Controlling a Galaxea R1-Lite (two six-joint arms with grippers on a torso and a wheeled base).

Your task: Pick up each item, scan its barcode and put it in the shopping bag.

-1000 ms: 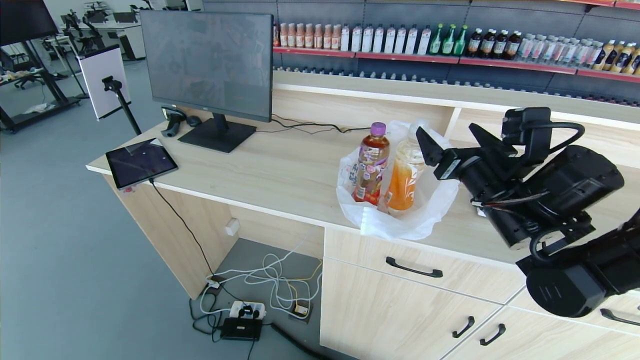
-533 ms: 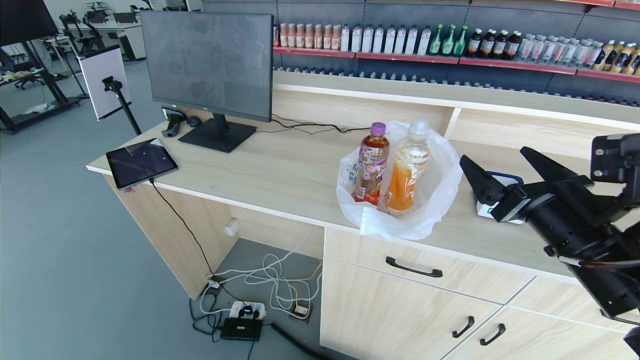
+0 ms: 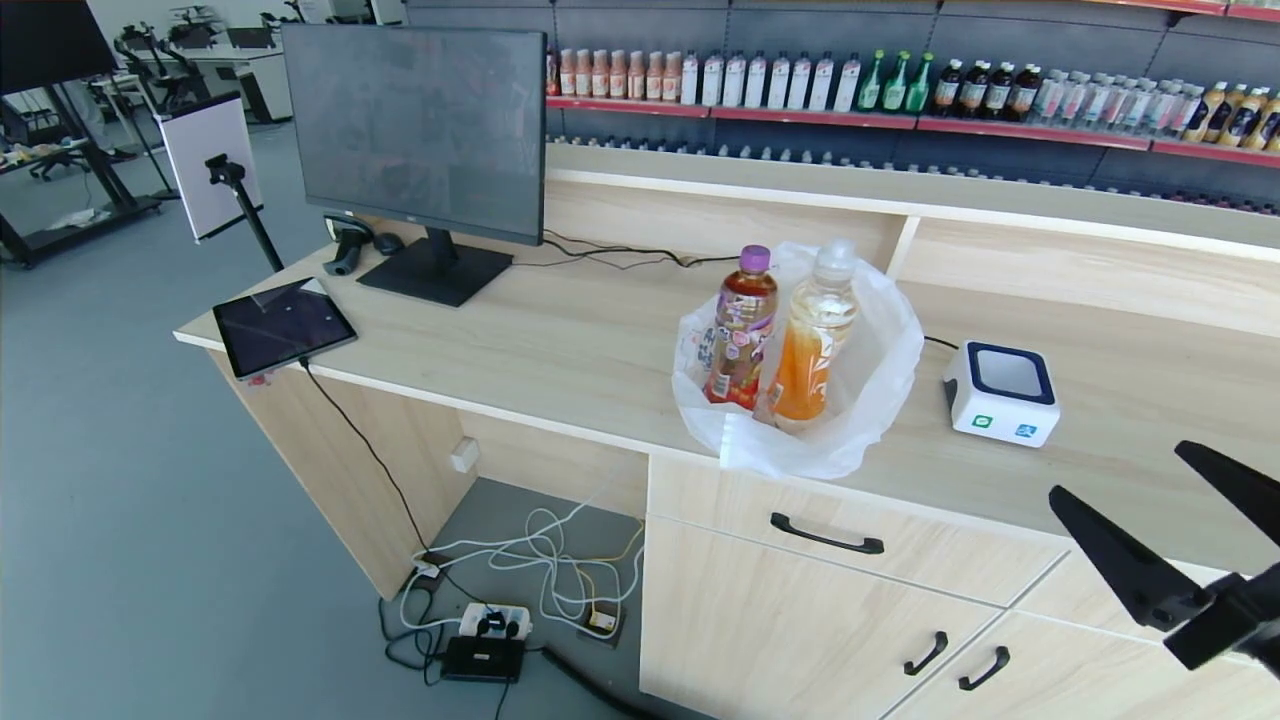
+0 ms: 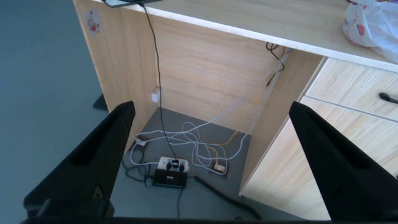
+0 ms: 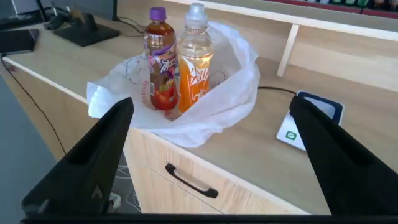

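Back from the shopping bag (image 3: 800, 450) has come the right pincer (image 3: 1118, 470), now near and to the right at the front edge of the worktop (image 3: 560, 350), spread wide and empty, while the purple-capped bottle (image 3: 742, 330) and the orange drink bottle (image 3: 812, 335) stand side by side inside the bag. Bagging looks done to me; any further item would need gripping, its barcode shown to the scanner (image 3: 1000, 392) just right of the bag, then lowering in. Low down, the left pincer (image 4: 209, 109) gapes wide too, empty.
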